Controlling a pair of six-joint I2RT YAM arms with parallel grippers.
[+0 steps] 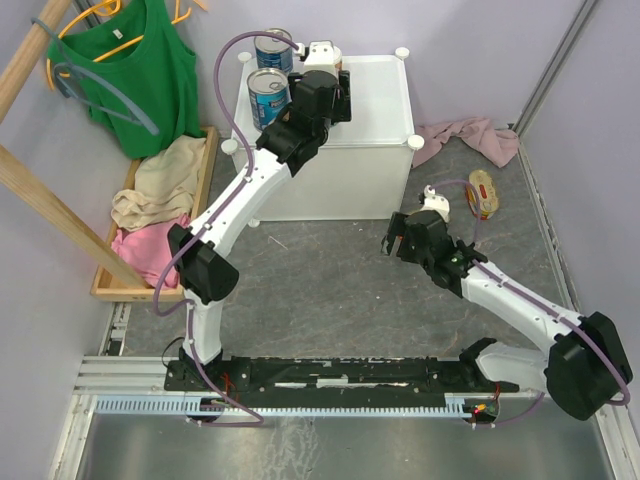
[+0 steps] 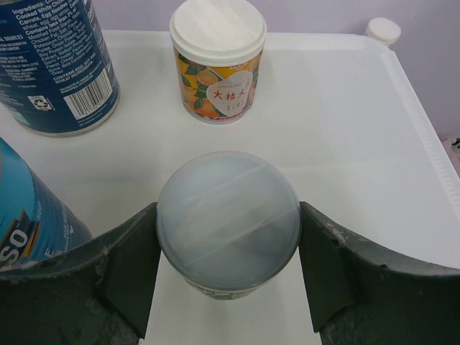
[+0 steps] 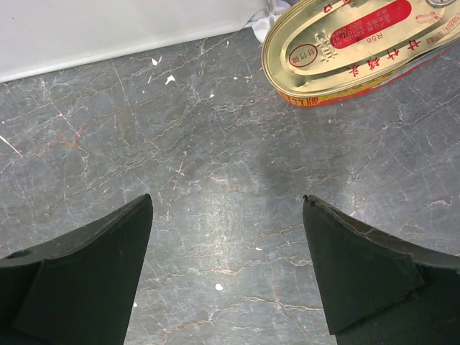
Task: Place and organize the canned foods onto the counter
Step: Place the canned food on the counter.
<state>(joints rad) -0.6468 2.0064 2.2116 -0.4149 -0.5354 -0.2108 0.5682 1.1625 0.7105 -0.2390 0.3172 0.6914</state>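
Now left tool [image 2: 228, 241] clamps a small round white-lidded can [image 2: 228, 212] on the counter [image 2: 345, 108]; right tool [image 3: 226, 205] stands apart

To my left a green tank top [image 1: 140, 75] hangs on an orange hanger [image 1: 84, 18] near a wooden tray [image 1: 209, 160] holding a beige cloth [image 1: 160, 185] and a pink cloth [image 1: 140, 250], while to my right a crumpled pink towel [image 1: 470, 136] lies on the gray mottled tabletop [image 1: 320, 285].

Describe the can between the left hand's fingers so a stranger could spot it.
On the white cabinet, near two blue-labelled cans, stands the small can. Unlike its orange-labelled neighbour, it sits between the fingers of the left hand.
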